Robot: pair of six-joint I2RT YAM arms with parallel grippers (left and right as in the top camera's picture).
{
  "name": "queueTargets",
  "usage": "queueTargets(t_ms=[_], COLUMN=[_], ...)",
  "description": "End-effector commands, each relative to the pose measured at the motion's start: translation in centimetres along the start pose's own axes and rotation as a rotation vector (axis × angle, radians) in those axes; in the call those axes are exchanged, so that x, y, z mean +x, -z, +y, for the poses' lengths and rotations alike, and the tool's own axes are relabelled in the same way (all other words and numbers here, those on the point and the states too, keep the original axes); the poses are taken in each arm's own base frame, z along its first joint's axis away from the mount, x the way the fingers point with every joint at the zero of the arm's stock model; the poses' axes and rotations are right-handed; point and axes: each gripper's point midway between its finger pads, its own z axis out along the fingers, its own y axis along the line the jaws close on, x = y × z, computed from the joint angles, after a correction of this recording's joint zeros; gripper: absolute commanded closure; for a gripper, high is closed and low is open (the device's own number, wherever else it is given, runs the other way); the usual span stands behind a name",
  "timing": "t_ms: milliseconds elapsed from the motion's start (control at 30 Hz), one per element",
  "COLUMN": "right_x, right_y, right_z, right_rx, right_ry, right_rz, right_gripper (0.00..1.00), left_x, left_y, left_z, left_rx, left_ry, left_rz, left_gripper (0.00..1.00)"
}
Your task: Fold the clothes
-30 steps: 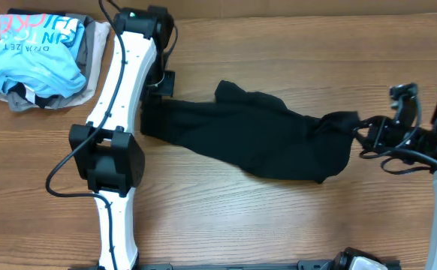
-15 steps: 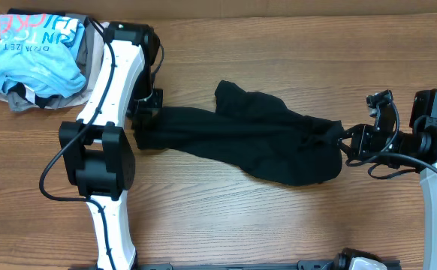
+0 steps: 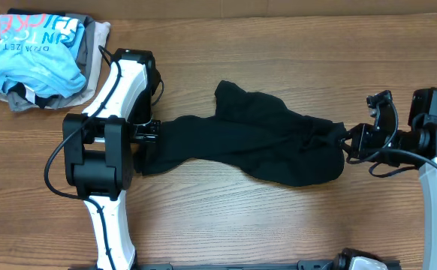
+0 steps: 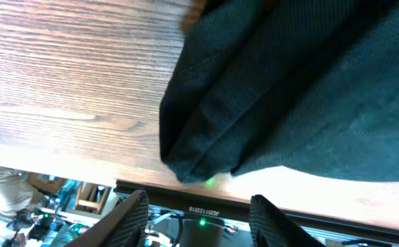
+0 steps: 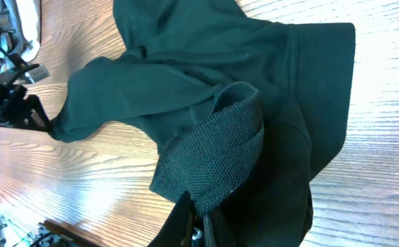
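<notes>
Drawn back and spread apart since 1 second ago with left gripper point(image 4: 199, 200), off the black shirt point(image 3: 256, 142); pinching its right end with right gripper point(image 5: 198, 221). Flattening stage, by judgement; next calls for regrasping 1 corner.

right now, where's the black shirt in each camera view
overhead: black shirt stretched left to right across the middle.
left wrist: fills the upper right.
right wrist: fills the centre, with a fold pinched at the bottom edge.
shared landmark: wood-grain table under it.
</notes>
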Motion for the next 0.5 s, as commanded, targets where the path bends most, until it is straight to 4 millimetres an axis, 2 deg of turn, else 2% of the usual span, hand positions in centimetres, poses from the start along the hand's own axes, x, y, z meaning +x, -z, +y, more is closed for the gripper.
queueTargets(t_ms=[0, 167, 200, 300, 333, 467], right_x=[-0.2, -0.5, -0.6, -0.7, -0.8, -1.0], right_y=[-0.4, -0.6, -0.6, -0.6, -0.6, -0.6], right_z=[-0.1, -0.2, -0.2, -0.2, -0.2, -0.2], right_rx=[-0.003, -0.002, -0.002, -0.002, -0.001, -0.001], right_ry=[0.013, 0.017, 0.015, 0.02, 0.022, 0.027], right_rz=[0.006, 0.0, -0.003, -0.009, -0.012, -0.019], right_gripper=[0.96, 0.96, 0.96, 0.96, 0.96, 0.96], left_x=[-1.4, -4.0, -4.7, -6.2, -7.0, -8.6], left_y=[3.4, 9.0, 10.6, 13.7, 15.3, 16.9], left_z=[0.6, -0.7, -1.7, -4.9, -7.2, -10.5], left_rx=[0.008, 0.074, 0.118, 0.247, 0.331, 0.389], left_ry=[0.007, -0.046, -0.087, -0.221, -0.304, -0.394], left_rz=[-0.135, -0.362, -0.431, -0.571, -0.646, -0.748], left_gripper=[0.49, 0.46, 0.43, 0.31, 0.26, 0.21])
